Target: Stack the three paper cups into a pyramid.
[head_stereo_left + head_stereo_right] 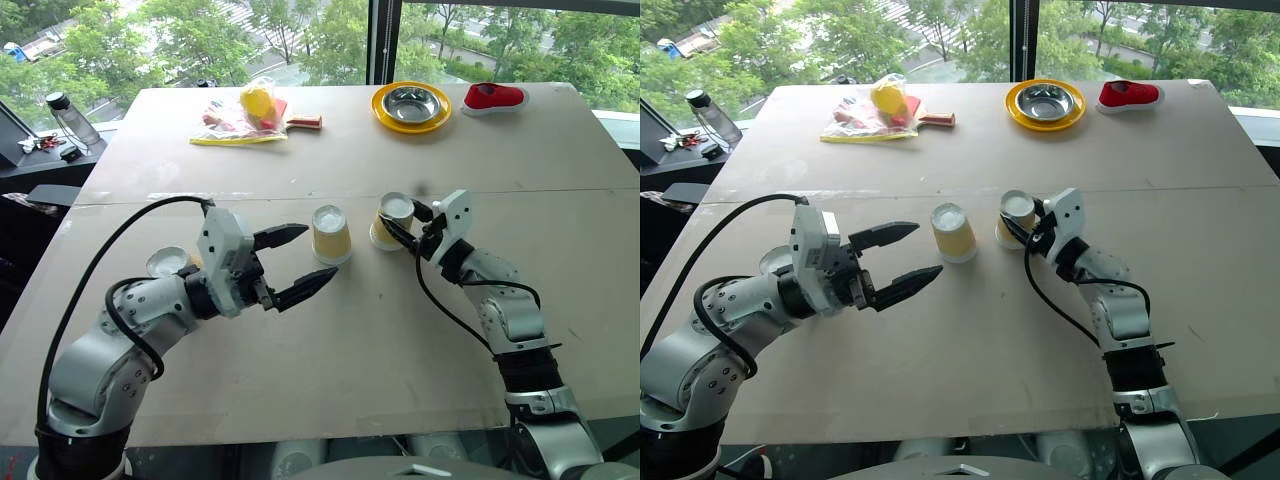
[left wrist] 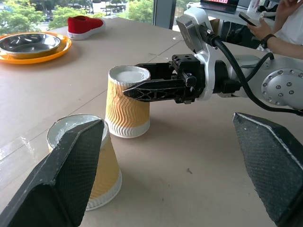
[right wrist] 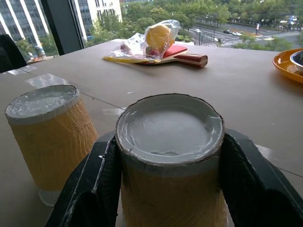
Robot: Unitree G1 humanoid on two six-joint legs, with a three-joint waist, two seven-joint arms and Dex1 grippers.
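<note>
Yellow-orange paper cups stand inverted on the pale worktop (image 1: 330,380), white bases up. Right cup (image 1: 392,221): located between the two black fingers of the right gripper (image 1: 405,227), tilted slightly, with its wide rim low at the worktop. The right wrist view shows a finger pressed against each side of its wall, so the jaws are closed onto this cup. Middle cup (image 1: 331,234): upright on its rim, just beside the right cup but apart from it, touched by neither gripper. Third cup (image 1: 168,263): positioned at the robot's left, partly hidden behind the left arm.

Left gripper (image 1: 296,264): hovers just left of the middle cup, pointing toward it, jaws spread wide and holding nothing.

Far edge of the worktop: a yellow plate (image 1: 411,107) carrying a steel bowl (image 1: 411,102), a red shoe (image 1: 493,97) just beside it, and a plastic bag (image 1: 240,115) resting over a red table-tennis paddle (image 1: 296,118). A clear bottle (image 1: 71,120) stands off the worktop at the far left.
</note>
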